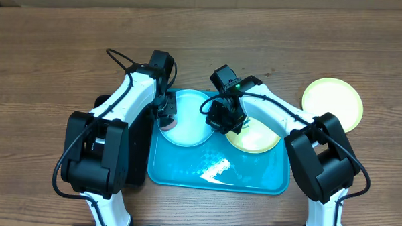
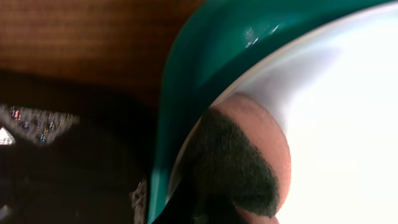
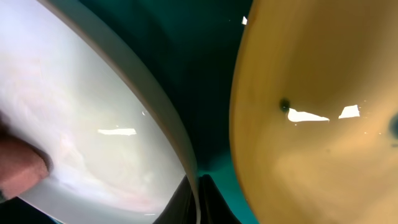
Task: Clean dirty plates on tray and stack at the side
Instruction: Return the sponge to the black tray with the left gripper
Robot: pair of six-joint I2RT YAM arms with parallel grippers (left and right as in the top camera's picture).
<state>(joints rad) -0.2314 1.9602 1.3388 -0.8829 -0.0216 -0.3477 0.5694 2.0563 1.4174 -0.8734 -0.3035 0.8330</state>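
**Item 1, left pincer (image 1: 166,114).** We record it closed on a peach-and-green scouring sponge (image 2: 242,165). The sponge's peach side lies against the pale inside of the light blue round plastic plate (image 1: 190,129), directly under the pincer's tips near the plate's rim. We judge it is held pad-up so the soft face does the scrubbing.

**Item 2, right pincer (image 1: 224,119).** Closed. In its wrist view the same plate's rim runs in between its dark fingers. We take it to be pinching that rim, most likely to stop the plate sliding under the sponge.

**Item 3, large cyan rectangular plastic tray (image 1: 212,180).** It lies beneath both pincers, with a white smear on its floor.

**Item 4, yellow-green round plastic plate (image 1: 260,142).** It sits in the tray just beside the right pincer, on the side away from the left pincer. It carries a dark speck, so we judge it is awaiting cleaning.

**Item 5, second yellow-green plate (image 1: 332,104).** It rests on the brown wooden table (image 1: 55,54), outside the tray and well apart from the right pincer. We presume it starts the stack.
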